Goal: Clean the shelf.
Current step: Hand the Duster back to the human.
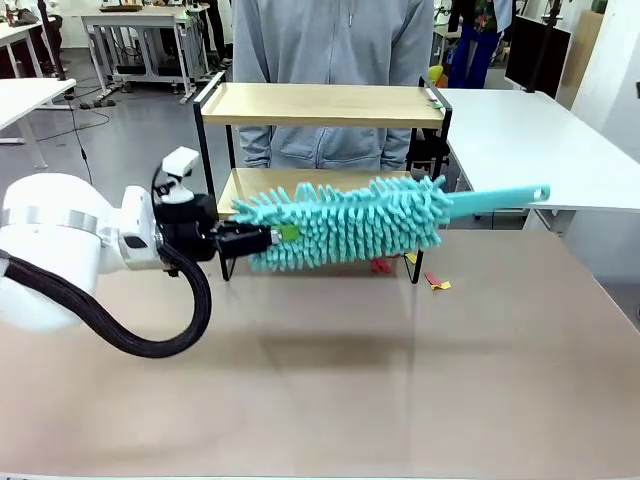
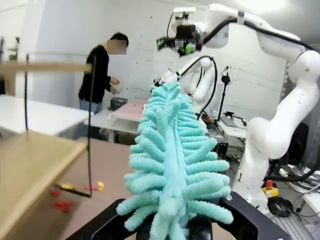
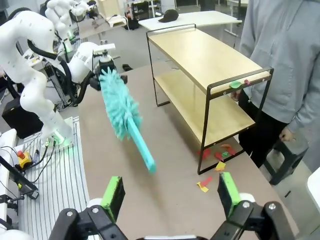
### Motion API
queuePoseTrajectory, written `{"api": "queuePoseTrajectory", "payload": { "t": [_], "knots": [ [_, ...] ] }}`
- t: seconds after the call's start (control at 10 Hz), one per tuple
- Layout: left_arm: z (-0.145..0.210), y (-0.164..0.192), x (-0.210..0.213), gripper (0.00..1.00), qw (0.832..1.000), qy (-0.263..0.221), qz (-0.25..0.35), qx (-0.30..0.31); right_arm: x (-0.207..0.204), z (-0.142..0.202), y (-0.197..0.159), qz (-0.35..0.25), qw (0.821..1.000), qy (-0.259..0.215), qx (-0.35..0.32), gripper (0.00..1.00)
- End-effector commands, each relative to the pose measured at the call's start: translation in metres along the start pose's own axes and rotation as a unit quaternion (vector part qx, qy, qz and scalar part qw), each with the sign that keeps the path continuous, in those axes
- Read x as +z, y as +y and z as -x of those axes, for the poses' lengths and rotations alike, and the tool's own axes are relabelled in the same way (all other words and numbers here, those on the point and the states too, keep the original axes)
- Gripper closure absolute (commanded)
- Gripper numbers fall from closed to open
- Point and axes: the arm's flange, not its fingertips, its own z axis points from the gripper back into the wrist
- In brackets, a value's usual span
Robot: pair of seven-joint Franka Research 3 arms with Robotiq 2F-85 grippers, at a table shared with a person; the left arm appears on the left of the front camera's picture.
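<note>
Front view: the left gripper (image 1: 275, 238) was clamped on the fluffy end of a teal microfibre duster (image 1: 350, 222), whose head lay level in front of the shelf's lower board and whose handle pointed right. The shelf (image 1: 320, 104) stood at the far middle of the brown table (image 1: 330, 390), just before a person in a grey hoodie (image 1: 330, 40). Its top board looked nearly bare, with small bits at the right end; red and yellow scraps (image 1: 437, 283) lay on the table by the right legs. Sweeping appeared partly done, judged from the litter on the table; the remaining bits and the lower board seemed left. Much of the lower board was hidden behind the duster.

Left wrist view: the fingers were pinched on the duster's head (image 2: 172, 165) at the bottom edge, their tips buried in the strands. The shelf boards (image 2: 35, 165) were cut off at the left. Scraps (image 2: 62, 205) lay blurred beneath.

Right wrist view: the right gripper (image 3: 171, 194) hovered over the near table, its green-padded fingers (image 3: 113, 196) spread wide and holding nothing. A green and a red bit (image 3: 236, 84) rested at the top board's near corner. More scraps (image 3: 215, 160) lay by the near leg.
</note>
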Motion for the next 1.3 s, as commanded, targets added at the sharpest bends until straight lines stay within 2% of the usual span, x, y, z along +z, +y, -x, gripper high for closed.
{"api": "queuePoseTrajectory", "payload": {
  "t": [0.0, 0.3, 0.5, 0.6, 0.7, 0.9, 1.0, 1.2],
  "knots": [
    [-0.072, -0.033, 0.022, 0.83, 0.998, -0.025, -0.034, -0.04, 0.002, -0.002, 0.0, -0.002, 1.0, 0.004, 0.003, 0.0],
    [-0.16, -0.064, 0.077, 0.83, 0.988, -0.035, -0.125, -0.086, 0.002, -0.002, 0.0, -0.002, 1.0, 0.004, 0.003, 0.0],
    [-0.192, -0.072, 0.129, 0.83, 0.966, -0.048, -0.234, -0.096, 0.002, -0.002, 0.0, -0.002, 1.0, 0.004, 0.003, 0.0],
    [-0.198, -0.071, 0.156, 0.83, 0.951, -0.072, -0.289, -0.08, 0.002, -0.002, 0.0, -0.002, 1.0, 0.004, 0.003, 0.0],
    [-0.2, -0.072, 0.183, 0.83, 0.929, -0.087, -0.35, -0.081, 0.002, -0.002, 0.0, -0.002, 1.0, 0.004, 0.003, 0.0],
    [-0.195, -0.075, 0.231, 0.83, 0.861, -0.11, -0.487, -0.096, 0.002, -0.002, 0.0, -0.002, 1.0, 0.004, 0.003, 0.0],
    [-0.19, -0.073, 0.245, 0.83, 0.836, -0.108, -0.529, -0.097, 0.002, -0.002, 0.0, -0.002, 1.0, 0.004, 0.003, 0.0],
    [-0.179, -0.069, 0.263, 0.83, 0.803, -0.103, -0.579, -0.092, 0.002, -0.002, 0.0, -0.002, 1.0, 0.004, 0.003, 0.0]
  ]
}}
